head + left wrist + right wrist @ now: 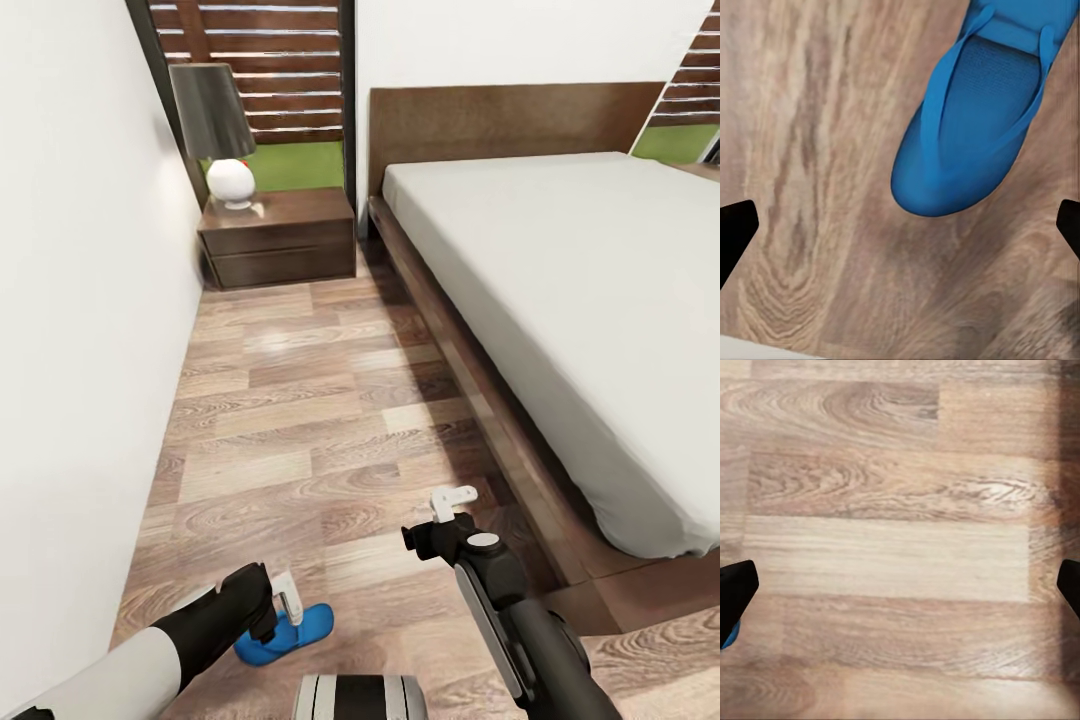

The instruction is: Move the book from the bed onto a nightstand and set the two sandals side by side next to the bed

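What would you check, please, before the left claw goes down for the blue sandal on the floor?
1. Left claw open: ok, fingertips wide apart in the left wrist view.
2. Sandal centred between the fingers: not ok, off to one side.
3. Sandal flat on the floor: ok.
4. Right claw empty and apart from the sandal: ok.
5. Second sandal located: cannot tell.
6. Floor beside the bed free: ok.

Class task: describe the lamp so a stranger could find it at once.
Start at the bed and go to the nightstand beside its headboard, against the wall. On it stands the lamp: round white base, dark grey shade, the only object there.
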You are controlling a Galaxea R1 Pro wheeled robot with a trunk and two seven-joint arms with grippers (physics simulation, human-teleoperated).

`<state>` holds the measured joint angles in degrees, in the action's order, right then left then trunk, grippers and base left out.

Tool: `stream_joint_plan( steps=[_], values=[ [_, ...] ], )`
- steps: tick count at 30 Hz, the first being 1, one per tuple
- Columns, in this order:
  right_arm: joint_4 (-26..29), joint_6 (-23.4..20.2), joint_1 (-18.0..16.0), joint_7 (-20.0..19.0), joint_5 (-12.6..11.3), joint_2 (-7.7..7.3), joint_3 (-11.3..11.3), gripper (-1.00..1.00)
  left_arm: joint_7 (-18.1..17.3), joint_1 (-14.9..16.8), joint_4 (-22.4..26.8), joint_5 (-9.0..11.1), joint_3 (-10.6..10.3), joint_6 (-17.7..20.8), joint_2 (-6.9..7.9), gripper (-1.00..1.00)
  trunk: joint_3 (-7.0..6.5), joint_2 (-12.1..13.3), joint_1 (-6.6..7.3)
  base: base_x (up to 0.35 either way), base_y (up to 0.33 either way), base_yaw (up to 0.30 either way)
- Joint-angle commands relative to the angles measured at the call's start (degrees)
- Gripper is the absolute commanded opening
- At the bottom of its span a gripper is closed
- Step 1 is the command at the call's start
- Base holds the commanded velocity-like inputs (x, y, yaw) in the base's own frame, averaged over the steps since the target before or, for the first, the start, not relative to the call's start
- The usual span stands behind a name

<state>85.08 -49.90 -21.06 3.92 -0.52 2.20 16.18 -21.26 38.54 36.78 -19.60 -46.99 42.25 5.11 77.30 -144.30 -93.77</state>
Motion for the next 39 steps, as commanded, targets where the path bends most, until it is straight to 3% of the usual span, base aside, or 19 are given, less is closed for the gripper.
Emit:
stream_joint_plan(
  steps=[1,11,19,25,26,27,32,39],
  values=[
    [0.02,-0.28,-0.03,0.37,-0.04,0.0,0.08,1.0,-0.52,0.04,0.13,-0.62,-0.26,0.12,0.01,1.0,0.27,-0.04,-0.01,0.0,0.0,0.0],
    [-0.09,-0.28,-0.03,0.39,0.07,0.0,0.08,1.0,-0.57,0.04,0.6,-1.01,-0.55,0.63,-0.13,1.0,2.49,-0.17,-0.27,0.0,0.0,0.0],
    [-0.2,-0.28,-0.03,0.39,0.14,0.0,0.08,1.0,-0.55,0.14,0.87,-2.58,-0.63,2.33,-1.52,1.0,4.26,-0.28,-0.48,0.0,0.0,0.0],
    [-0.18,-0.28,-0.03,0.39,0.22,0.0,0.08,1.0,-0.63,0.23,1.1,-7.77,-0.53,5.8,-2.95,1.0,4.92,-0.32,-0.55,0.0,0.0,0.0],
    [-0.16,-0.28,-0.03,0.39,0.24,-0.02,0.08,1.0,-0.75,0.24,1.47,-10.56,-0.39,6.9,-3.65,1.0,4.92,-0.32,-0.55,0.0,0.0,0.0],
    [-0.13,-0.28,-0.03,0.39,0.25,-0.01,0.08,1.0,-0.8,0.23,1.7,-11.35,-0.36,7.18,-3.83,1.0,4.92,-0.32,-0.55,0.0,0.0,0.0],
    [-0.13,-0.28,-0.03,0.38,0.25,0.0,0.08,1.0,-0.86,0.22,2.06,-12.59,-0.31,7.57,-4.08,1.0,4.92,-0.32,-0.55,0.0,0.0,0.0],
    [-0.22,-0.28,-0.03,0.39,0.25,0.0,0.08,1.0,-0.8,0.24,2.13,-12.85,-0.3,7.64,-4.12,1.0,4.92,-0.32,-0.55,0.0,0.0,0.0]
  ],
)
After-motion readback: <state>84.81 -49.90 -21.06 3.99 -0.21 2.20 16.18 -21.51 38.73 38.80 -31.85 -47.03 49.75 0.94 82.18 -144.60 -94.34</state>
